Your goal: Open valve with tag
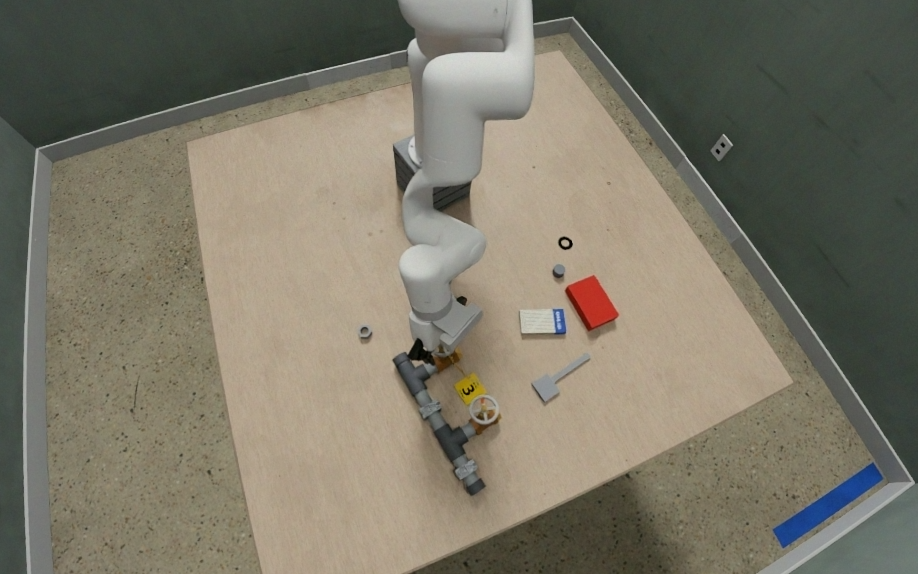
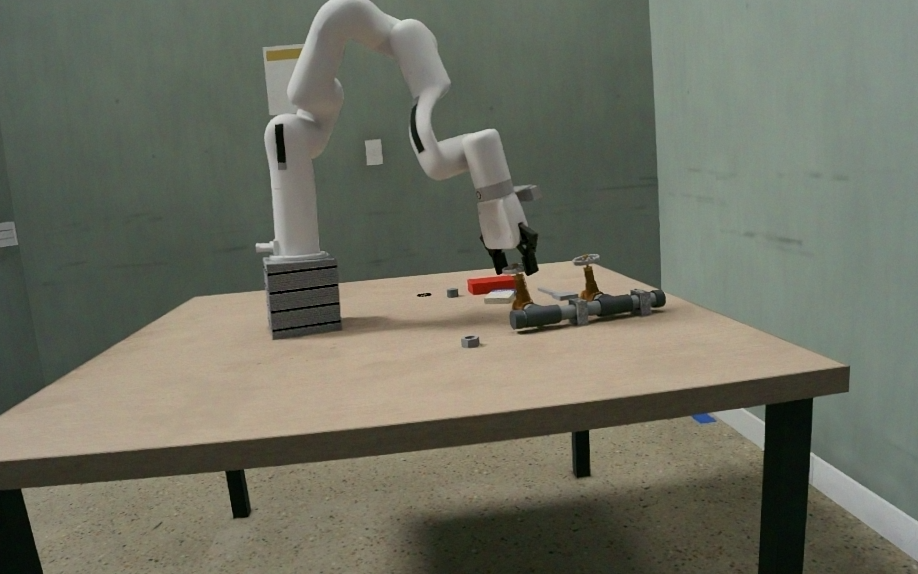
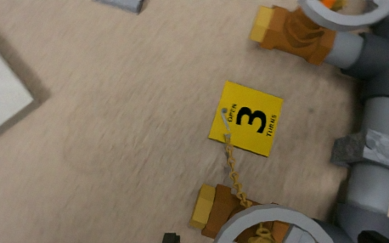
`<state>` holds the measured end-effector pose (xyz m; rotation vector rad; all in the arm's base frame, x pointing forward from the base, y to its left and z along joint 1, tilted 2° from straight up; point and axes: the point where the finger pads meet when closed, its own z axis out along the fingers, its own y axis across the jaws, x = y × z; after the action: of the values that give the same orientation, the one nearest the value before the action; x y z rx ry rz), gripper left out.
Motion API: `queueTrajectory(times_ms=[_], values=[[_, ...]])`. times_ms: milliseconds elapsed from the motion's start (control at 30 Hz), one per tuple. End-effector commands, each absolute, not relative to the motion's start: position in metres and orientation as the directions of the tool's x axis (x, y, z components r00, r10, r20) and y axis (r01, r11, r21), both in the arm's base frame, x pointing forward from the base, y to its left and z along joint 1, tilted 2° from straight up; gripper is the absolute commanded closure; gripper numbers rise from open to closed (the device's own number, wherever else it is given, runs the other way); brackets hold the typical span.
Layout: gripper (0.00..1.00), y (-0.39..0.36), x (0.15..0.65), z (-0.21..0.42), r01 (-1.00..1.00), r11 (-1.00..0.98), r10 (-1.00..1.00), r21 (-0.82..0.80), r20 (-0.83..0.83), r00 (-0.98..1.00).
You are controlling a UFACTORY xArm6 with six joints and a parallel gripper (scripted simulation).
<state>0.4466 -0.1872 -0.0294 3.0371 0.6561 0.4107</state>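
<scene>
A grey pipe [image 1: 441, 428] [image 2: 555, 313] [image 3: 380, 115] lies on the table and carries two brass valves with grey handwheels. A yellow tag [image 1: 469, 389] [image 3: 246, 119] reads "OPEN 3 TURNS". Its chain [image 3: 233, 170] runs to the valve nearer the robot [image 1: 450, 360] [image 2: 519, 296] [image 3: 221, 208]. The other valve [image 1: 479, 410] [image 2: 587, 278] [image 3: 301, 34] stands further along the pipe. My gripper [image 1: 434, 351] [image 2: 512, 264] [image 3: 272, 238] is open. It points down over the tagged valve, with a finger on each side of its handwheel [image 2: 512, 269] [image 3: 250, 218]. I cannot tell if the fingers touch it.
A red block [image 1: 590, 301] [image 2: 491, 285], a white card [image 1: 542, 321] [image 2: 499, 296] [image 3: 0, 106] and a grey spatula [image 1: 558, 378] [image 2: 556, 292] lie right of the pipe. A grey nut [image 1: 364, 331] [image 2: 469, 341], a small grey cylinder [image 1: 558, 270] and a black ring [image 1: 565, 238] lie apart.
</scene>
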Motion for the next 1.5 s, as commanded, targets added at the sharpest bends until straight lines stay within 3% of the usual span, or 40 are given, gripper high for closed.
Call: queueTrajectory(times_ms=[0, 333, 400, 433, 667, 967, 1467], values=[[0.0, -0.1878, 0.4481, -0.028, 0.145, -0.989, 0.141, 0.004, 0.246, 0.959], [0.0, -0.1878, 0.4481, -0.028, -0.222, -0.971, -0.239, -0.092, 0.255, 0.937], [0.0, -0.1878, 0.4481, -0.028, -0.222, -0.971, -0.239, -0.092, 0.255, 0.937], [0.0, -0.1878, 0.4481, -0.028, -0.327, -0.937, -0.347, -0.12, 0.248, 0.904], [0.0, -0.1878, 0.4481, -0.028, -0.541, -0.821, -0.57, -0.18, 0.224, 0.79], [0.0, -0.1878, 0.4481, -0.028, -0.73, -0.643, -0.765, -0.231, 0.179, 0.618], [0.0, -0.1878, 0.4481, -0.028, -0.964, -0.109, -0.994, -0.242, 0.02, 0.108]])
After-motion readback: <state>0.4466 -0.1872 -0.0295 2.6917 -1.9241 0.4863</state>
